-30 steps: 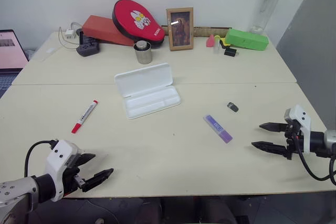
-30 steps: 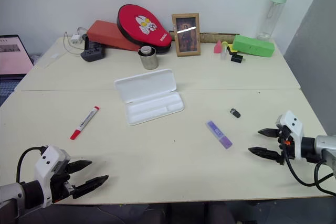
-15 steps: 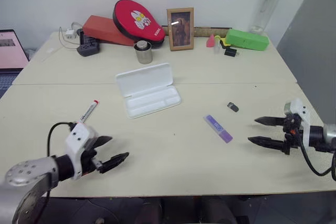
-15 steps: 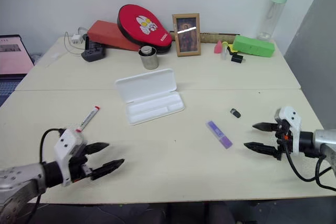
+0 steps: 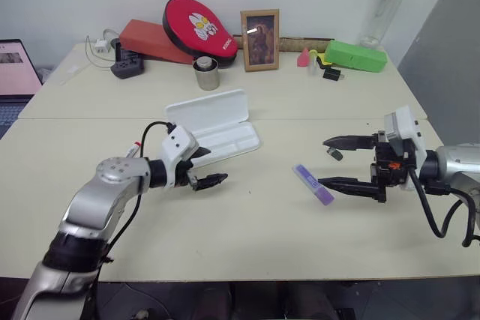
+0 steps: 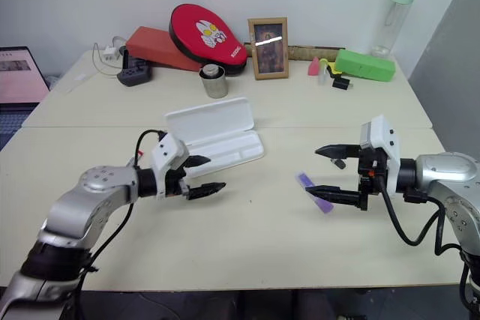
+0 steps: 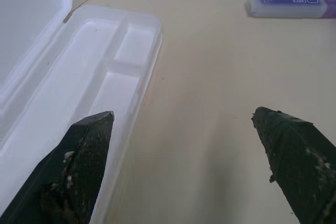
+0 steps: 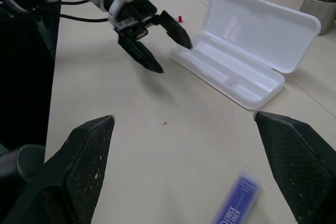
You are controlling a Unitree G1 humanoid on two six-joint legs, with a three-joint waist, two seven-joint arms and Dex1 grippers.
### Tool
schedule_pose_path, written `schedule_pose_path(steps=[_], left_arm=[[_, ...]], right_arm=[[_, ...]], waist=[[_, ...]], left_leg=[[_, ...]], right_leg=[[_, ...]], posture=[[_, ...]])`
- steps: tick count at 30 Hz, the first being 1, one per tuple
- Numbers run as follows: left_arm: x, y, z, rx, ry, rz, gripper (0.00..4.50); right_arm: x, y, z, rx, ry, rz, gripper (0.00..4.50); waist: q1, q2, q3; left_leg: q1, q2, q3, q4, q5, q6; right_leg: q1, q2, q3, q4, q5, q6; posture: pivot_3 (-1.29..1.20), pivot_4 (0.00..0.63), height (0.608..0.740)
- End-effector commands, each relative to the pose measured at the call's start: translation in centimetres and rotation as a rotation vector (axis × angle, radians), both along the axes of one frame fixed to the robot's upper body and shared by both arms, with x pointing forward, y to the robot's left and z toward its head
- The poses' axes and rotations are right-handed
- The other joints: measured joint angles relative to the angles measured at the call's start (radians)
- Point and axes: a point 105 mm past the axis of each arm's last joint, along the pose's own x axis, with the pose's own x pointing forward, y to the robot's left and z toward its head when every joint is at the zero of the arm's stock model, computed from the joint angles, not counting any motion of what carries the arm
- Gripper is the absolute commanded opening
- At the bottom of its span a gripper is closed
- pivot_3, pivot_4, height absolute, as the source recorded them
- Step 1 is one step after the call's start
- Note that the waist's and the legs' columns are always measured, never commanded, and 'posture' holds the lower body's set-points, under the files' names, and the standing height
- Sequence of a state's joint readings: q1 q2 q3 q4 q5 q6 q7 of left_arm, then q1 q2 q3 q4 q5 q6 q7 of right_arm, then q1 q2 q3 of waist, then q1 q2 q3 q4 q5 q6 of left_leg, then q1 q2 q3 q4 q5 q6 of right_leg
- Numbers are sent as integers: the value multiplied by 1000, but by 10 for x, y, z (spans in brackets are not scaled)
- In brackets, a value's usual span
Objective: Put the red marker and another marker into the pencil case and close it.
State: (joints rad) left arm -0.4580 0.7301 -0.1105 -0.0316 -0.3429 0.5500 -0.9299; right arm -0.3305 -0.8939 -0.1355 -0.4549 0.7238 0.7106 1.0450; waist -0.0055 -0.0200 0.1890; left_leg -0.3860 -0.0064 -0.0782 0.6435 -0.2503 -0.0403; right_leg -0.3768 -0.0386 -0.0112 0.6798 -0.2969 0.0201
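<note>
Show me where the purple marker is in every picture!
Left eye view: the purple marker lies on the table right of centre, by the right end effector.
Right eye view: right of centre, partly behind that end effector's lower finger.
Left wrist view: far corner, past the open fingers.
Right wrist view: at the near edge, between the fingers.
Shared landmark: the open white pencil case.
</note>
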Motion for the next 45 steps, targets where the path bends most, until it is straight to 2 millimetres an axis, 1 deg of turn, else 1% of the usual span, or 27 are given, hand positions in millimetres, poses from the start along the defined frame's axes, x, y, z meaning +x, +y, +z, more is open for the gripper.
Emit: schedule_pose_path(steps=[1, 3, 5, 8, 10, 12, 14, 15, 16, 17, 18, 19, 20, 26, 30, 32, 33, 34, 35, 39, 41, 45], left_arm=[[15, -2, 5, 19, -31, -52, 4500], [24, -2, 0, 44, -19, -72, 4500], [29, -1, -11, 94, 11, -99, 4500], [32, 3, -21, 139, 34, -113, 4500], [33, 8, -33, 196, 56, -113, 4500], [33, 11, -38, 222, 62, -116, 4500], [32, 7, -39, 188, 76, -127, 4141], [32, 6, -39, 185, 78, -128, 3996], [32, 6, -40, 187, 80, -130, 3726], [32, 7, -40, 195, 80, -130, 3601], [31, 7, -40, 191, 84, -131, 3238], [30, 7, -40, 185, 87, -132, 3168], [29, 7, -40, 183, 86, -132, 2903], [26, 9, -40, 180, 75, -123, 1873], [24, 8, -39, 167, 73, -129, 973], [23, 7, -38, 161, 70, -130, 635], [23, 7, -38, 160, 70, -130, 330], [23, 7, -38, 158, 67, -129, 145], [23, 7, -38, 155, 65, -127, 55], [17, 3, -36, 141, 61, -144, 55], [11, 2, -36, 146, 58, -167, 55], [-10, -7, -32, 143, 53, -258, 55]], right_arm=[[-5, 3, 7, -9, -48, 11, 4475], [-5, 3, 8, -8, -59, 4, 4475], [-5, 3, 11, -4, -80, -6, 4475], [-6, 4, 13, -2, -92, -12, 4475], [-6, 4, 15, 4, -104, -24, 4475], [-6, 4, 16, 9, -111, -32, 4475], [-5, 3, 16, 6, -118, -45, 4500], [-5, 2, 17, 7, -121, -49, 4500], [-4, 2, 17, 8, -123, -52, 4500], [-3, 1, 17, 12, -123, -52, 4500], [-2, 1, 17, 11, -124, -54, 4500], [-2, 1, 17, 12, -124, -55, 4500], [-1, 0, 18, 12, -125, -55, 4500], [1, 0, 20, 18, -132, -58, 4500], [3, -2, 22, 23, -138, -67, 4500], [5, -4, 24, 29, -142, -73, 4500], [5, -4, 24, 30, -143, -74, 4500], [6, -4, 25, 32, -144, -78, 4500], [7, -6, 26, 38, -150, -88, 4500], [15, -11, 32, 64, -172, -136, 4500], [10, -9, 32, 62, -162, -116, 4500], [-3, -6, 35, 73, -141, -66, 4500]], waist=[[-1, 0, 0], [0, 0, 0], [1, 0, 0], [-4, 0, 0], [-4, 0, 0], [-2, 0, 0], [-2, 0, 0], [-2, 0, 0], [-2, 0, 0], [-2, 0, 0], [-3, 0, 0], [-3, 0, 0], [-3, 0, 0], [-3, 0, 0], [-3, 0, 0], [-3, 0, 0], [-3, 0, 0], [-3, 0, 0], [-3, 0, 0], [-3, 0, 0], [-3, 0, 0], [-3, 0, 0]], left_leg=[[-1, 0, 0, 0, 0, 0], [-1, 0, 0, 0, 0, 0], [-2, 0, 0, 1, 0, 0], [-3, 0, 1, 1, 0, 0], [-4, 0, 1, 1, 0, 0], [-6, 0, -1, 2, 0, 0], [-5, 0, -1, 2, 0, 0], [-5, 0, -1, 2, 0, 0], [-5, 0, -1, 2, 0, 0], [-5, 0, -1, 2, 0, 0], [-4, 0, -1, 2, 0, 0], [-4, 0, -1, 2, 0, 0], [-4, 0, -1, 2, 0, 0], [-4, 0, -1, 2, 0, 0], [-4, 0, -1, 2, 0, 0], [-4, 0, -1, 2, 0, 0], [-4, 0, -1, 2, 0, 0], [-5, 0, -1, 2, 0, 0], [-5, 0, -1, 2, 0, 0], [-4, 0, -1, 2, 0, 0], [-4, 0, -1, 2, 0, 0], [-5, 0, -1, 2, 0, 0]], right_leg=[[-1, 0, 0, 0, 0, 0], [-1, 0, 0, 0, 0, 0], [-2, 0, -1, 1, 0, 0], [-3, 1, -1, 1, 1, 1], [-3, 1, -1, 1, 1, 1], [-4, 0, -1, 1, 1, 1], [-4, 0, -1, 1, 1, 1], [-4, 0, -1, 1, 1, 1], [-4, 0, -1, 1, 1, 1], [-3, 0, -1, 1, 1, 1], [-3, 0, -1, 1, 1, 1], [-3, 0, -1, 2, 1, 1], [-3, 0, -1, 2, 1, 1], [-3, 0, -1, 2, 1, 1], [-3, 0, 0, 1, 1, 1], [-3, 0, 0, 1, 1, 1], [-3, 0, 0, 1, 1, 1], [-3, 0, 0, 1, 1, 1], [-3, 0, 0, 1, 1, 1], [-3, 0, 0, 2, 1, 1], [-3, 0, 0, 2, 1, 1], [-4, 0, 1, 1, 1, 1]], posture=[[0, 150, 740], [0, 150, 740], [0, 150, 740], [0, 150, 740], [0, 150, 740], [0, 150, 740], [0, 150, 740], [0, 150, 740], [0, 150, 740], [0, 150, 740], [0, 150, 740], [0, 150, 740], [0, 150, 740], [0, 150, 740], [0, 150, 740], [0, 150, 740], [0, 150, 740], [0, 150, 740], [0, 150, 740], [0, 150, 740], [0, 150, 740], [0, 150, 740]])
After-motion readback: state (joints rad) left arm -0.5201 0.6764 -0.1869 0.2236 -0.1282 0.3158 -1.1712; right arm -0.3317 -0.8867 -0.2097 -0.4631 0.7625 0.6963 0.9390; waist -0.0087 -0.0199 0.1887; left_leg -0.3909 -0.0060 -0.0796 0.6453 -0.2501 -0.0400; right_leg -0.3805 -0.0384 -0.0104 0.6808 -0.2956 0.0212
